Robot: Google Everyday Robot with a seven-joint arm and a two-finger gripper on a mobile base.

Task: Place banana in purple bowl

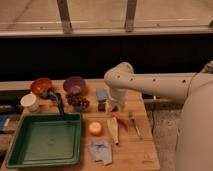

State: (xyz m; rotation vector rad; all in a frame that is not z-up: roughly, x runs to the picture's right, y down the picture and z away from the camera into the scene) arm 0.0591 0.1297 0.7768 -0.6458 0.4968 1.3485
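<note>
Hand (107,106) near banana (113,131) | carrot (121,120) beside banana | grapes (78,102) by purple bowl (74,85)

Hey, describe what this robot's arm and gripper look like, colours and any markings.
The arm is a smooth cream-white tube with rounded joints and a row of small dark dots along its long link. The gripper, down at the middle of the wooden table, looks the same cream-white. No lettering can be made out.
</note>
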